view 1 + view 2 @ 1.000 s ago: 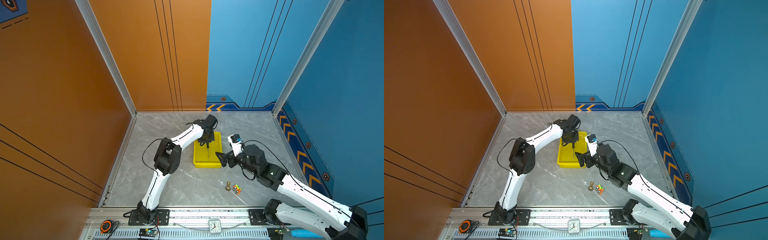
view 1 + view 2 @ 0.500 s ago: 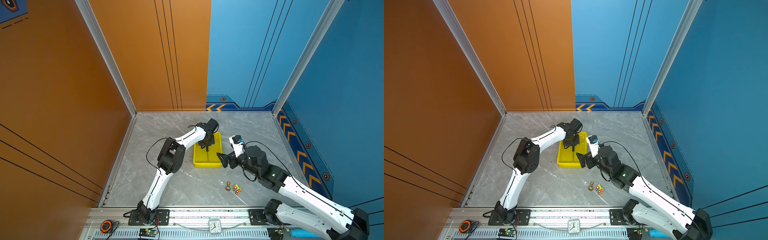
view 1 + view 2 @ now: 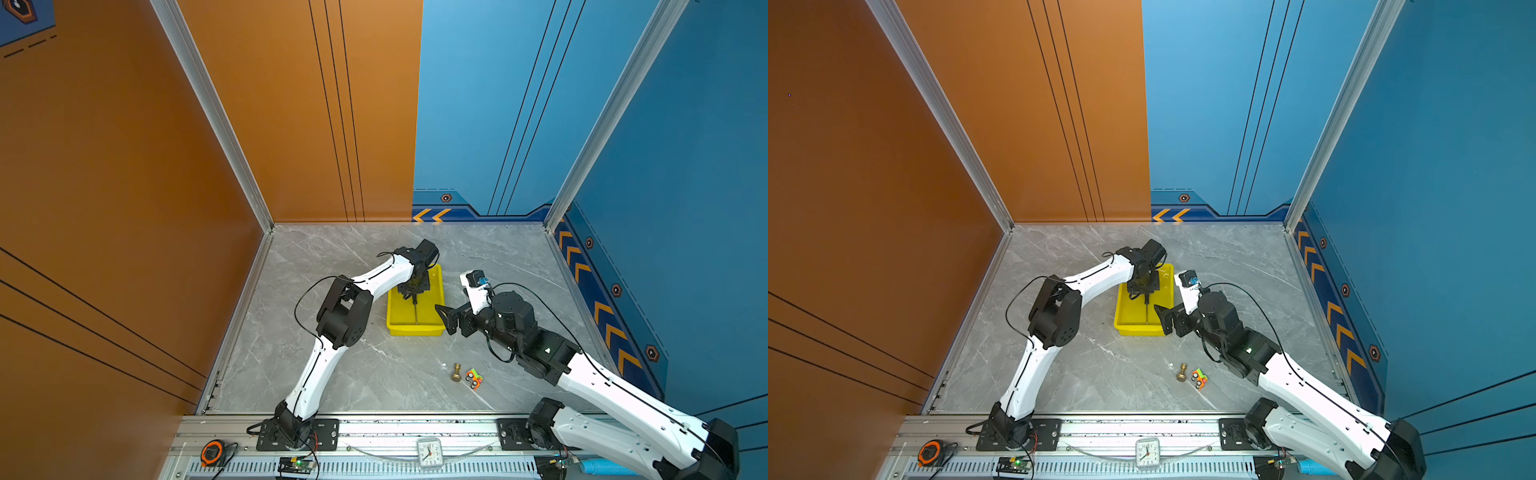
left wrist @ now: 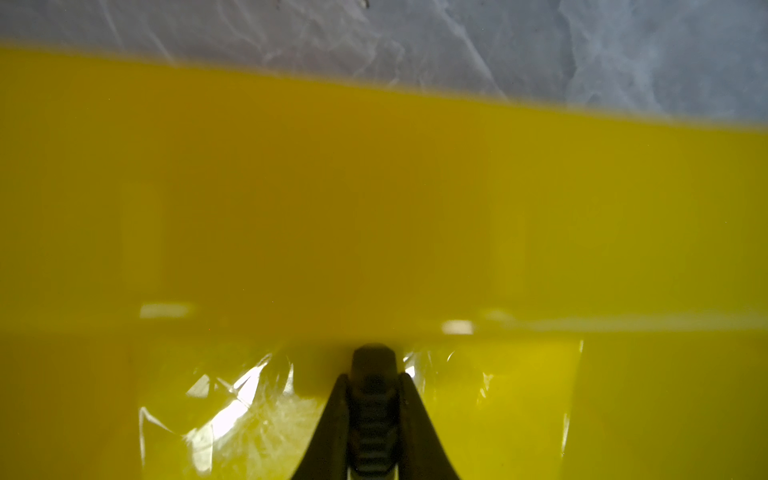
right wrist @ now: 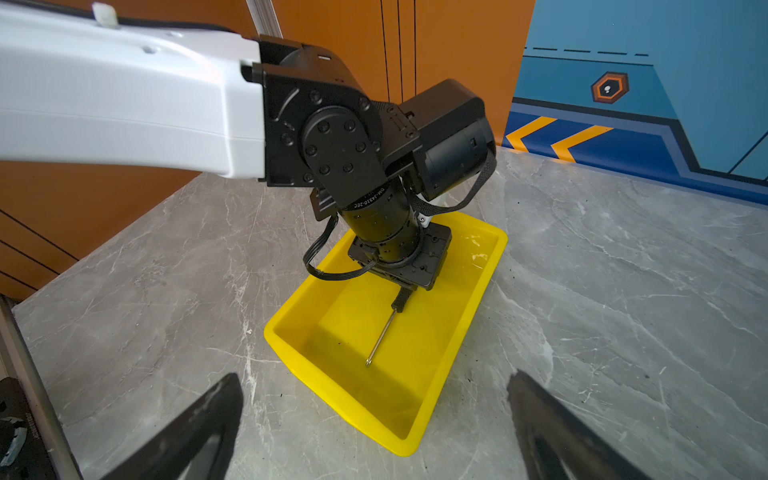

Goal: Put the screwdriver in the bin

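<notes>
The yellow bin (image 3: 413, 331) (image 3: 1140, 331) lies on the grey table in both top views. My left gripper (image 3: 414, 296) (image 3: 1146, 297) reaches down into it, shut on the black handle of the screwdriver (image 4: 372, 374). The thin silver shaft (image 5: 382, 336) slopes down from the gripper (image 5: 401, 301) toward the bin floor; whether its tip touches, I cannot tell. The left wrist view is filled by the bin's wall (image 4: 374, 208). My right gripper (image 3: 448, 321) (image 5: 374, 376) stands open and holds nothing, just outside the bin's near right corner (image 5: 374, 432).
A small brass pawn-like piece (image 3: 456, 372) and a colourful toy car (image 3: 474, 379) lie on the table in front of the bin, next to the right arm. A clock (image 3: 429, 454) and a tape measure (image 3: 212, 451) sit on the front rail.
The left gripper has come down into the bin with the screwdriver, and the left elbow has shifted right. The right arm has hardly moved.
</notes>
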Action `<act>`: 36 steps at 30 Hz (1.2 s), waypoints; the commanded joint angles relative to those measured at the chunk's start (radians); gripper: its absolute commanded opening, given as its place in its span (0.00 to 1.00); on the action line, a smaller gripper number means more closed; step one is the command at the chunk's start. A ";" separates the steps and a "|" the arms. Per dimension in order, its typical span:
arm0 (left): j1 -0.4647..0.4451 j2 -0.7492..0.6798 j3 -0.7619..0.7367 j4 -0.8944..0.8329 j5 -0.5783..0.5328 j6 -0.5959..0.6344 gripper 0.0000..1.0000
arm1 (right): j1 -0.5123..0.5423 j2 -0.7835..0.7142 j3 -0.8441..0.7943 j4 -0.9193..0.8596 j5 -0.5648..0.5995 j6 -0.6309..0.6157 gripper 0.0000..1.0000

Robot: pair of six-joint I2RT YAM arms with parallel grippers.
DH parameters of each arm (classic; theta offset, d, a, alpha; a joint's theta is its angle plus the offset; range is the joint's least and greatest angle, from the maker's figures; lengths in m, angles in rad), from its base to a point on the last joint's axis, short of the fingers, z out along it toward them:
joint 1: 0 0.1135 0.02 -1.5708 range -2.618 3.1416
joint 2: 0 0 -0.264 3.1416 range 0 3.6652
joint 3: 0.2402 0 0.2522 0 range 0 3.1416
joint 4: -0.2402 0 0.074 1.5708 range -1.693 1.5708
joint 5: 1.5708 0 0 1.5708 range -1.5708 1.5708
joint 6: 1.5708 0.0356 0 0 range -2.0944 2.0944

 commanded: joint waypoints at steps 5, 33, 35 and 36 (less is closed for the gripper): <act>-0.005 -0.013 -0.025 -0.022 -0.020 0.001 0.39 | -0.008 -0.024 -0.020 0.012 0.028 0.009 1.00; -0.009 -0.764 -0.506 0.032 -0.206 0.404 0.98 | -0.092 0.004 0.043 -0.026 0.198 0.071 1.00; 0.008 -0.848 -0.595 0.080 -0.221 0.423 0.98 | -0.113 0.012 0.047 -0.032 0.195 0.077 1.00; 0.019 -0.887 -0.633 0.096 -0.225 0.435 0.98 | -0.125 0.016 0.048 -0.033 0.192 0.081 1.00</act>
